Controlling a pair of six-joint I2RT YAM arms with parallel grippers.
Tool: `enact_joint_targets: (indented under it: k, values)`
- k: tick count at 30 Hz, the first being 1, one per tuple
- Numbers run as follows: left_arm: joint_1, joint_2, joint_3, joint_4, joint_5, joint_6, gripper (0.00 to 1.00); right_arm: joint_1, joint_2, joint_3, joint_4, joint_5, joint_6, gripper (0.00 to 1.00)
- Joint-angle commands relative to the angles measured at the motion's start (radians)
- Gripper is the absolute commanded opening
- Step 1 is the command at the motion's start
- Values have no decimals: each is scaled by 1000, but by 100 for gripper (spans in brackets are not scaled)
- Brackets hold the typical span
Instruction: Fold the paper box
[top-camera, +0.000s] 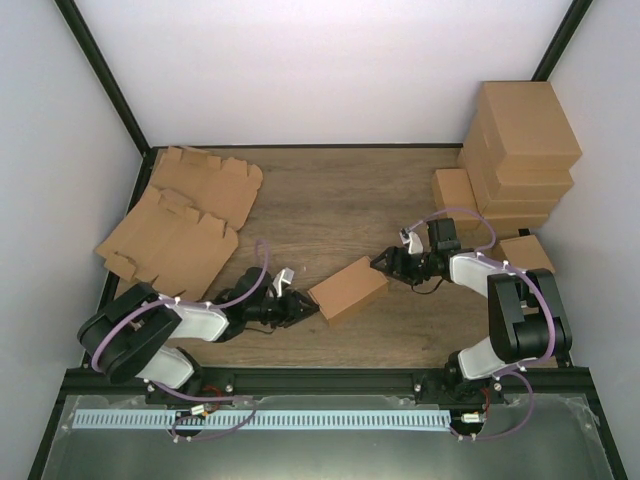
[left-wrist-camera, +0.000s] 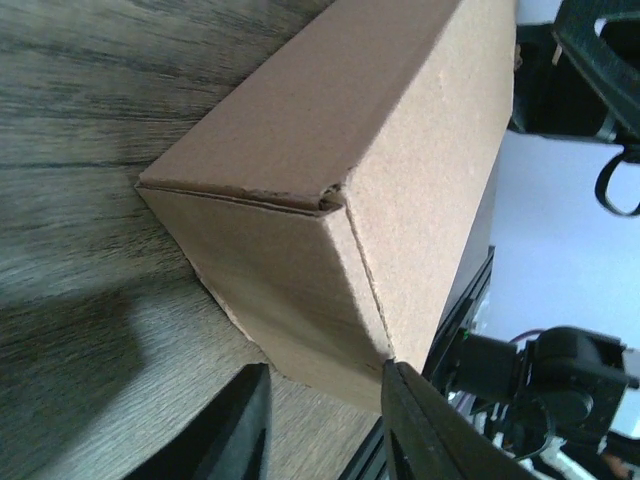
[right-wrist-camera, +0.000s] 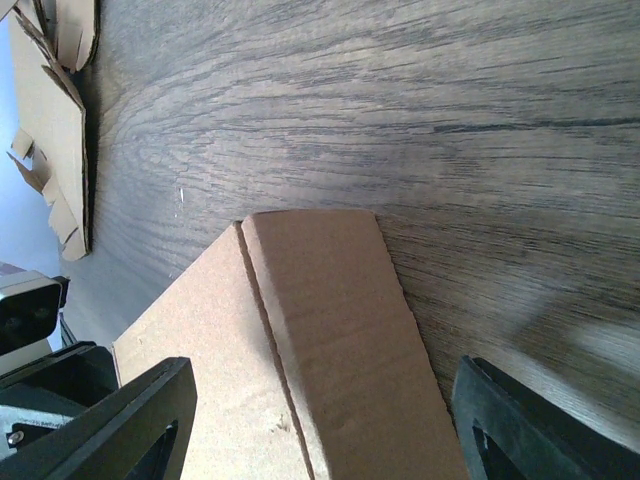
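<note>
Two jaws of the left gripper (top-camera: 307, 307) stand apart, tips at the 8 o'clock end of the paper box (top-camera: 348, 290). The right gripper (top-camera: 381, 264) straddles its 2 o'clock end; clamped or not, cannot tell. The box lies mid-way on the table (top-camera: 330, 200), flat blanks (top-camera: 185, 225) at 10 o'clock.

Paper box (top-camera: 348, 289) as landmark. Its left end is blocked by the left gripper (top-camera: 304, 308), its right end by the right gripper (top-camera: 383, 265). Beyond it the table (top-camera: 330, 195) is bare and passable. Flat cardboard blanks (top-camera: 185, 225) lie far left of it, stacked cartons (top-camera: 520, 150) far right.
</note>
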Motion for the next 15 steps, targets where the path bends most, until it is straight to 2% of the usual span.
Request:
enact_joint_targets:
  k: [1,9,15]
  values:
    - [3,8,-6,0,-31,-3,29,2,-3,-5,9,-4,-14,73]
    - [10,-32,-43,-58,-58,-17,22,2,-15,-5,-6,-15,-22,73]
    - [13,-33,-69,-51,-57,-20,22,2,-20,0,-4,-124,-27,73]
